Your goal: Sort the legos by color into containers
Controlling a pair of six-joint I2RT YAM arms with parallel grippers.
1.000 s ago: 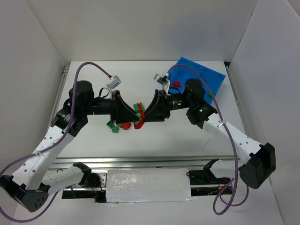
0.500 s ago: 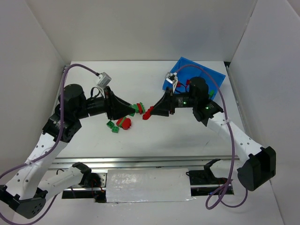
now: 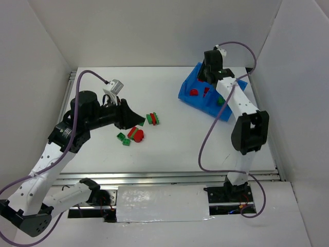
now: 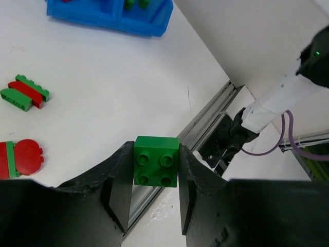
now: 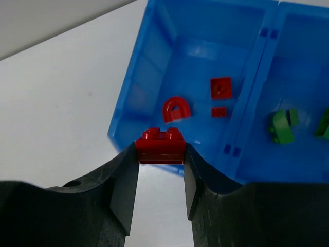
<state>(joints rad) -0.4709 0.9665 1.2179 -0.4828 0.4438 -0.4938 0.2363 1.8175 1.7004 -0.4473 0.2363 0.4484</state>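
Observation:
My left gripper [image 3: 134,117] is shut on a green four-stud brick [image 4: 156,160], held above the table left of centre. My right gripper [image 3: 205,77] is shut on a red brick [image 5: 160,145] and hovers over the back-left edge of the blue bin [image 3: 208,107], above its red compartment [image 5: 205,41]. That compartment holds a red arch [image 5: 176,109] and two small red pieces [image 5: 221,87]. The other compartment holds green pieces [image 5: 281,126]. On the table lie a green-and-red stack [image 3: 152,118], a rounded red piece with green [image 3: 136,135] and two green bricks [image 3: 123,139].
The bin sits at the back right, tilted, and also shows in the left wrist view [image 4: 110,13]. White walls enclose the table on three sides. A metal rail [image 3: 164,177] runs along the near edge.
Both grippers have parted from the table's centre. The right arm swung back-right with the red brick to over the bin. The left arm drew back left with the green brick.

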